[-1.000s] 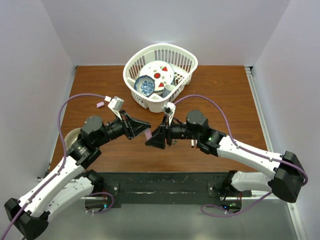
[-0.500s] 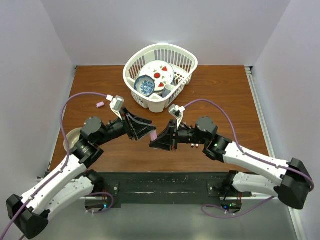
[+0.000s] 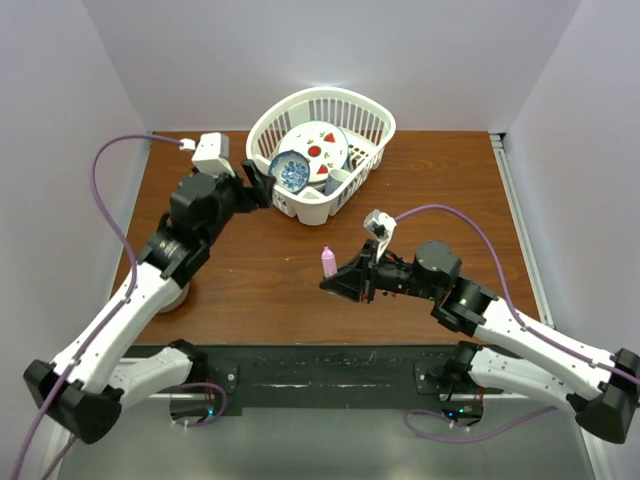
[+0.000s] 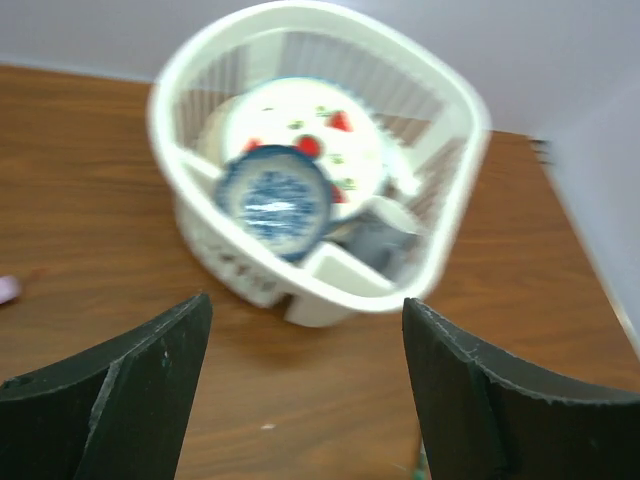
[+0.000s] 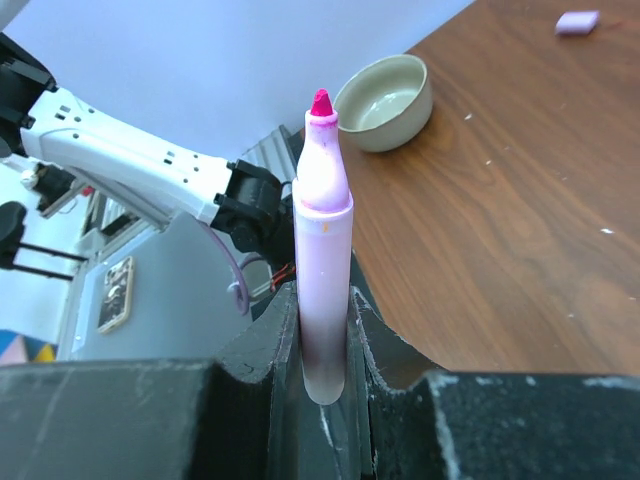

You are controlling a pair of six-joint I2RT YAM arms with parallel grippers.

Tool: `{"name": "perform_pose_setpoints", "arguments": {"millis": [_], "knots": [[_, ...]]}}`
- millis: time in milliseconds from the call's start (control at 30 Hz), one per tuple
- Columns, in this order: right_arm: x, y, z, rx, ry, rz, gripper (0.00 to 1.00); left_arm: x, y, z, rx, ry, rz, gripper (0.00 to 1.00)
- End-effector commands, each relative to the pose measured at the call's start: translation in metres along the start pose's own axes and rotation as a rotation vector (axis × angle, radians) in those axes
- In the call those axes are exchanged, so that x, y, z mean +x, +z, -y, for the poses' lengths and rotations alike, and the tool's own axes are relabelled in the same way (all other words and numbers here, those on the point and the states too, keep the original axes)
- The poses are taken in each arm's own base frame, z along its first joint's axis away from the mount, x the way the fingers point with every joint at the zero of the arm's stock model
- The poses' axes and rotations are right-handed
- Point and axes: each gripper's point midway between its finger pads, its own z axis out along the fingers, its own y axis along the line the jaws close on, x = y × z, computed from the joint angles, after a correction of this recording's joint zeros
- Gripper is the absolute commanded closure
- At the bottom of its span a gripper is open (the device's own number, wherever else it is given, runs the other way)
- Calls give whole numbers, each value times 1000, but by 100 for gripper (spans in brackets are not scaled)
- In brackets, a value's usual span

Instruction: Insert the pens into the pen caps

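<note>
Above the table, left fingers (image 4: 140,390) have released marker (image 3: 327,262).

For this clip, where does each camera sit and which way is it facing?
Top external: above and behind the arms, looking down on the table; both arms show.
Left wrist: on the left arm, facing the white basket; the open left tool frames it.
Right wrist: on the right arm, looking along the right tool, shut on the pink marker, toward a bowl.
Shared: top and left wrist show the basket; top and right wrist, the marker.
</note>
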Motion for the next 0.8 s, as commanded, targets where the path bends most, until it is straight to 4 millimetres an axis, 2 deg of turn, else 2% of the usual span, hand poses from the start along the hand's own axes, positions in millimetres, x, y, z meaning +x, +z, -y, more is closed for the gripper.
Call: {"name": "perform_pose_setpoints", "arguments": {"millis": [0, 33, 100, 133, 167, 233, 267, 300, 333, 367, 433, 500, 533, 600, 633, 667, 733, 767], "knots": [[-25, -19, -6, 46, -101, 58, 100, -5, 21, -102, -284, 65, -51, 19], [-27, -22, -8, 45, -109, 64, 100, 1, 30, -115, -309, 64, -76, 19], [-28, -31, -13, 40, -122, 69, 100, -2, 39, -142, -360, 65, -89, 20], [-28, -34, -14, 43, -128, 69, 100, 8, 49, -155, -381, 63, -128, 21], [-31, -39, -18, 33, -140, 81, 100, 3, 51, -174, -415, 54, -128, 22], [-31, -43, -16, 48, -161, 81, 100, 16, 64, -197, -440, 39, -177, 22], [-33, -46, -16, 55, -168, 91, 100, 14, 65, -218, -471, 19, -174, 22], [-33, -48, -16, 57, -181, 95, 100, 19, 71, -222, -437, 2, -191, 21], [-32, -49, -14, 65, -182, 92, 100, 26, 79, -236, -442, -15, -206, 21], [-32, -50, -14, 66, -184, 94, 100, 23, 80, -251, -447, -36, -203, 21], [-33, -52, -15, 65, -193, 101, 100, 36, 93, -267, -415, -62, -238, 21], [-35, -52, -16, 61, -197, 106, 100, 38, 100, -282, -405, -69, -249, 22], [-35, -52, -16, 62, -199, 104, 100, 52, 107, -292, -407, -76, -283, 21], [-37, -53, -17, 65, -208, 110, 100, 56, 115, -303, -401, -61, -305, 21], [-37, -53, -16, 70, -209, 106, 100, 72, 120, -311, -407, -69, -347, 21], [-37, -53, -15, 74, -210, 104, 100, 72, 123, -316, -408, -65, -349, 21], [-39, -54, -14, 84, -218, 108, 100, 86, 129, -326, -411, -66, -382, 21], [-39, -54, -14, 85, -221, 107, 100, 86, 132, -328, -406, -61, -382, 21]]}}
